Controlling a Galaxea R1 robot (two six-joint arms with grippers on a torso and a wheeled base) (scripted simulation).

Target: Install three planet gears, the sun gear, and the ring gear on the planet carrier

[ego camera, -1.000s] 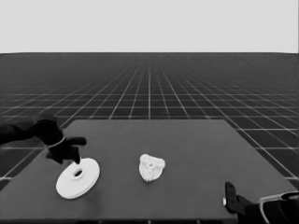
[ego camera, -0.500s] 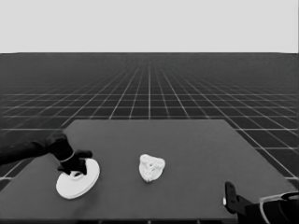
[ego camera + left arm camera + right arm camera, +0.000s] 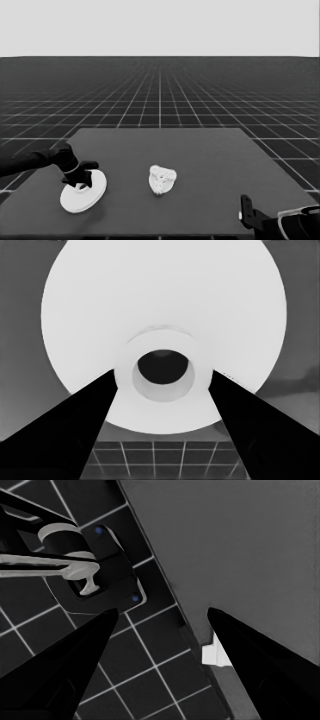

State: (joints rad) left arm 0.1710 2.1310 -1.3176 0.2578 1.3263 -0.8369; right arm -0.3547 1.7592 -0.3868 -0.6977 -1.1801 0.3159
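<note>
No writing or marks show on any part. The left gripper (image 3: 81,184) is down on the larger round part (image 3: 83,192), at about 8 o'clock on the table (image 3: 210,165); its fingers (image 3: 75,425) stand spread, one on each side of the raised hub around the centre hole. The smaller round part (image 3: 162,179) sits near the middle with gears clustered on top, their count hard to make out. The right gripper (image 3: 160,645) waits spread at the 5 o'clock corner, beside dark machinery (image 3: 95,575).
</note>
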